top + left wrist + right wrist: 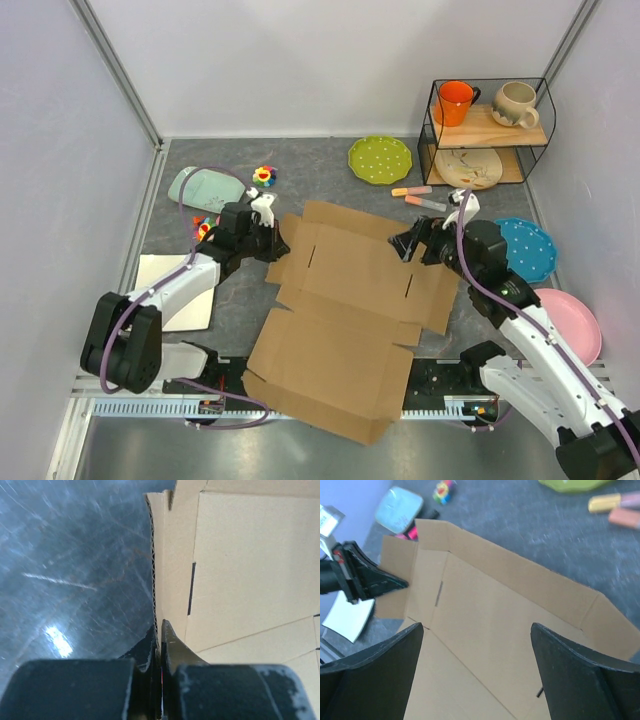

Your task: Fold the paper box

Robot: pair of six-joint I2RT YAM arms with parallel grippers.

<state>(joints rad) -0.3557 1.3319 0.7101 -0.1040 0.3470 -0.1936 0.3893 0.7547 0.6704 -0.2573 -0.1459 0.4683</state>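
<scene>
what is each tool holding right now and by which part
The left tool is shut on the paper box, pinching the edge of a side flap. The right tool is open, holding nothing.

White left arm [178,288], right arm [548,350], purple cables [462,225], black left end effector [276,244], right end effector [402,245]

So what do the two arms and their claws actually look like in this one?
They match. The left arm and right arm have white shells over black joints, and a purple cable runs along each. The left claw and right claw are matt black, each with two tapering, wedge-shaped fingers. The left one's housing shows pale scuffs.
</scene>
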